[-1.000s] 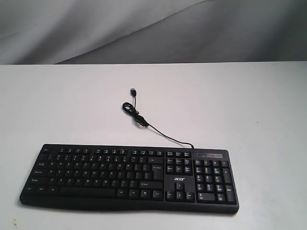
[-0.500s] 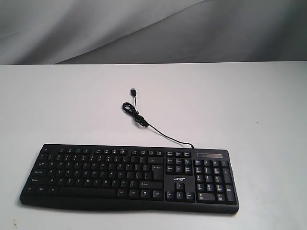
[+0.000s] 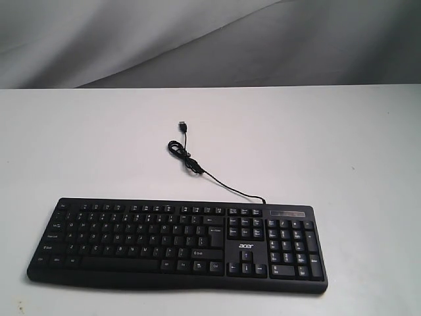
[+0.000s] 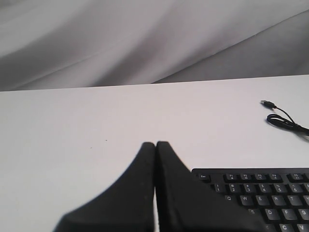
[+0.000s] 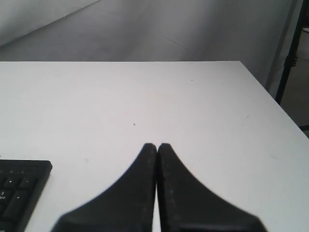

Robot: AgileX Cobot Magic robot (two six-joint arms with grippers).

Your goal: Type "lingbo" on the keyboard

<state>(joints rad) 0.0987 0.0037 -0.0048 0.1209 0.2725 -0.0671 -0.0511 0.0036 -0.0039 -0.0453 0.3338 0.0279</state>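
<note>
Exterior view: the keyboard [image 3: 177, 243] lies flat at the near edge of the white table [image 3: 329, 145], its long axis running left to right and the number pad at the right end. Its cable [image 3: 217, 179] leaves the far edge and curls away to a loose plug [image 3: 182, 124] further back. Neither arm shows here.

Left wrist view: the left claw [image 4: 155, 145] is pressed fully closed, tip against tip, with nothing between them. It hangs low, aimed at the far side of the table, just off the keyboard's [image 4: 260, 191] left far corner, so the keys stretch away to its right. The cable [image 4: 285, 121] shows beyond.

Right wrist view: the right claw [image 5: 157, 146] is likewise closed tight and empty, low and aimed far. Only the right end of the keyboard [image 5: 19, 188] shows, lying to the claw's left with bare table between them.

Judgement: no key looks pressed yet. The first letter, L, sits right of centre in the letter block, so either claw must travel inward along the long axis. The right one would have to cross the number pad first, and I cannot tell which is nearer.
</note>
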